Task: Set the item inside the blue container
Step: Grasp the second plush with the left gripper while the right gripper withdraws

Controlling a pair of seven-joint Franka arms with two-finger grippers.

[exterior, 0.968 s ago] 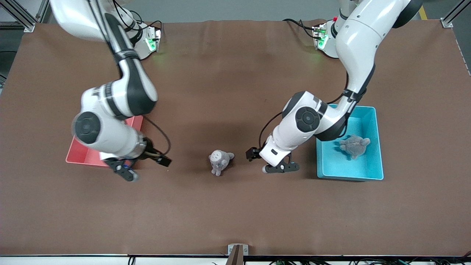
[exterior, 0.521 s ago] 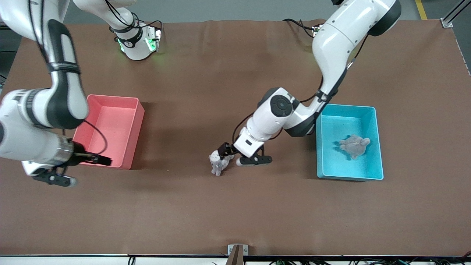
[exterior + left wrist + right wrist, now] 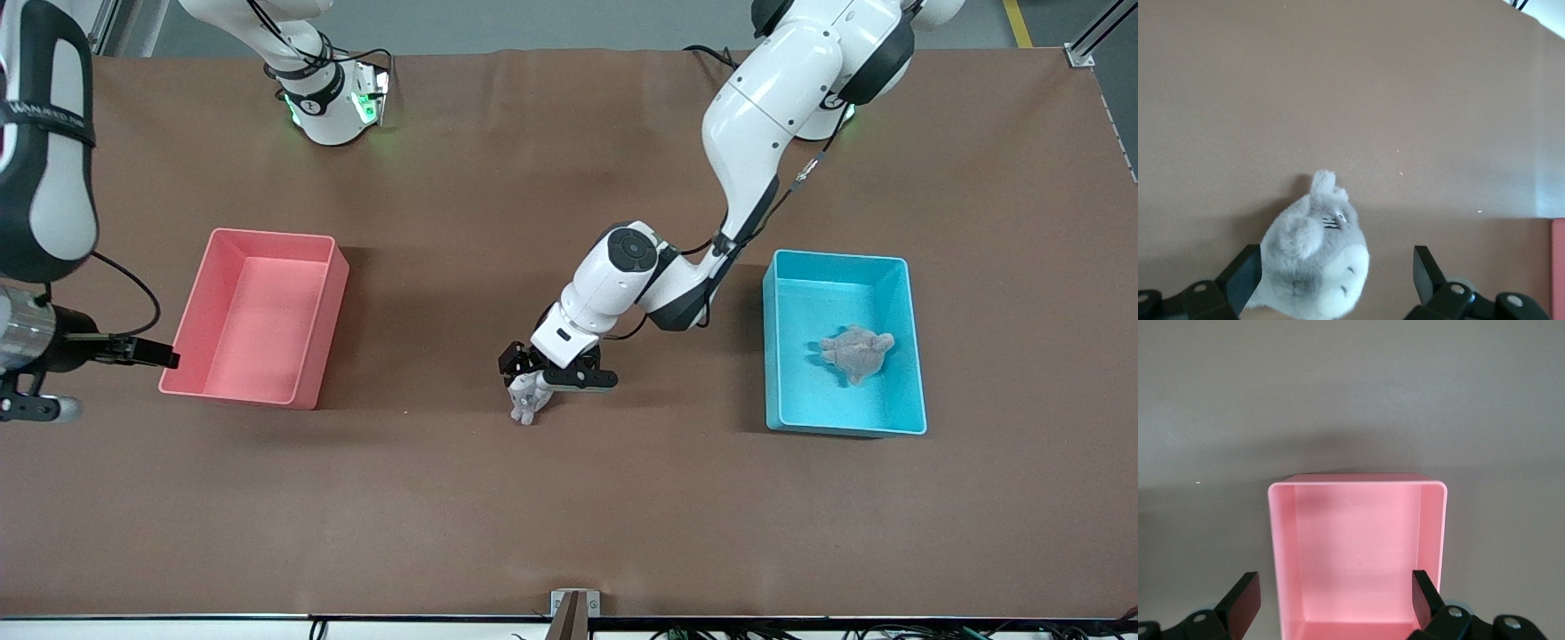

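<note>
counter: covered with a matt brown sheet, smooth, faint creases near the top edge. blue container: smooth plastic, slight sheen on the walls. pink bin: same smooth plastic, soft gloss inside. grey plush toy: fuzzy cloth, pale belly patch. second grey plush in the blue container: similar fuzzy cloth. arm shells: glossy white with black sections. left gripper and right gripper: matt black fingers.
</note>
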